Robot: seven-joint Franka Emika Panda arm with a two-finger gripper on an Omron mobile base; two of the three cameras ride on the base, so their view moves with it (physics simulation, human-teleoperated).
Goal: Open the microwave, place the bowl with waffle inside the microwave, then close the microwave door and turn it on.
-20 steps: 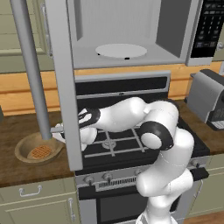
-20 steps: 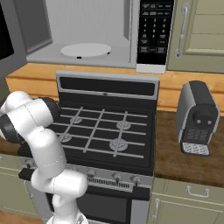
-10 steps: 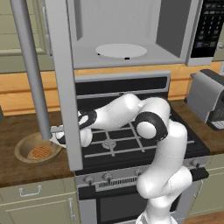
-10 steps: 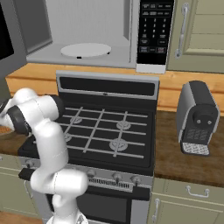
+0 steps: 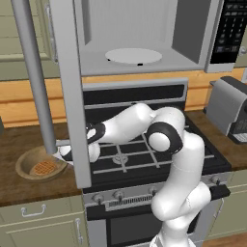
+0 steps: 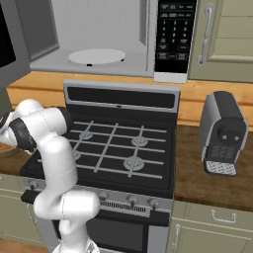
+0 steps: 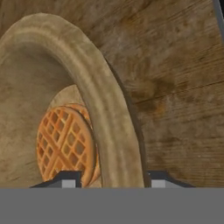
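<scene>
From my left base camera I note, leftmost, the round shallow tan wooden bowl resting on the brown wood-grain desk, with the small orange-brown grid-patterned waffle lying inside it. Just right of the bowl, the wide silver-framed microwave door hangs swung open, its long silver bar handle standing over the bowl's far side; the door's edge crosses in front of my arm's wrist. Further right sits the black gas stove, above it the silver microwave with its white turntable exposed. A small grey coffee machine stands on the desk at far right.

In the hand camera, the pincer straddles the bowl's rim: one fingertip inside beside the waffle, the other outside over the desk. The jaws stand partly open; I cannot tell whether they touch the rim.
</scene>
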